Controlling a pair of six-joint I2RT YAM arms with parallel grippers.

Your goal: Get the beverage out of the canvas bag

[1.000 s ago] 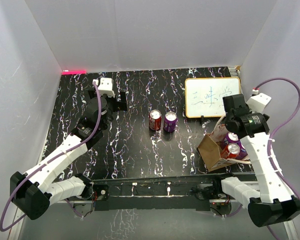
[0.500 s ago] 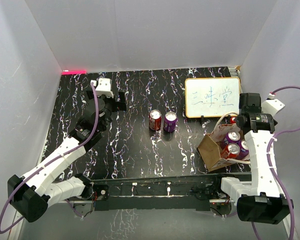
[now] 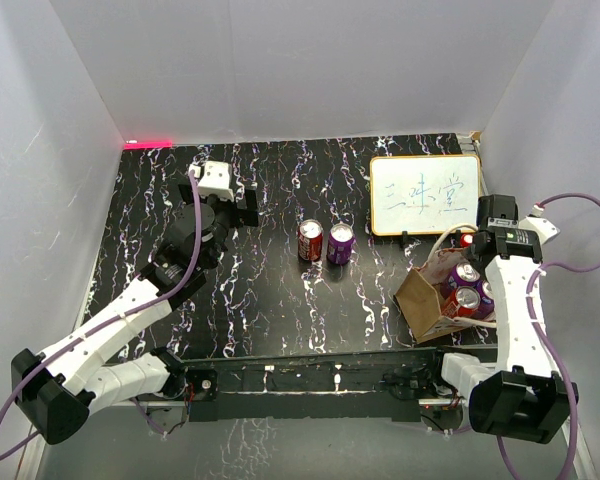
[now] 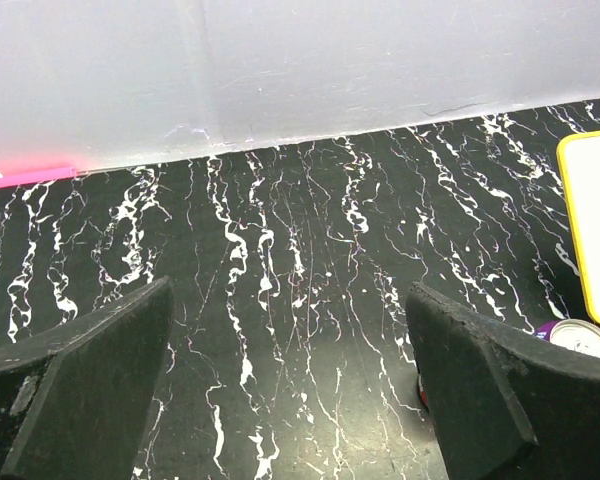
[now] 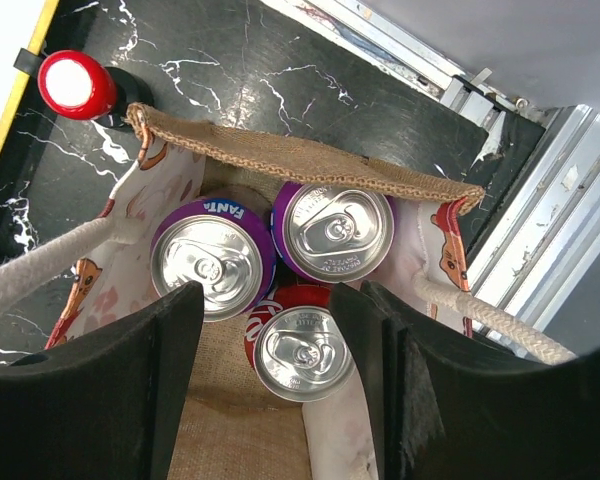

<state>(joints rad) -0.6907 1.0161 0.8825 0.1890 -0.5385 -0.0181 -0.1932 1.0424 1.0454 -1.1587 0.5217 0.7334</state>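
The tan canvas bag (image 3: 423, 300) stands open at the right front, its burlap rim (image 5: 310, 160) and cream rope handles showing in the right wrist view. Inside stand three beverage cans: a purple Fanta (image 5: 205, 262), a second purple can (image 5: 335, 230) and a red can (image 5: 302, 352). My right gripper (image 5: 280, 292) hangs above the bag's mouth (image 3: 485, 240), pointing down, open about a can's width over the red can and holding nothing. My left gripper (image 3: 242, 207) is open over bare table at the far left (image 4: 288, 292).
A red can (image 3: 310, 240) and a purple can (image 3: 340, 243) stand together mid-table. A white board with writing (image 3: 425, 195) leans at the back right. A red-capped object (image 5: 72, 85) sits just beyond the bag. White walls close in on three sides.
My right arm has come down and turned, so its wrist now sits over the bag's far right side, and its jaws have narrowed. My left gripper has shifted slightly right.
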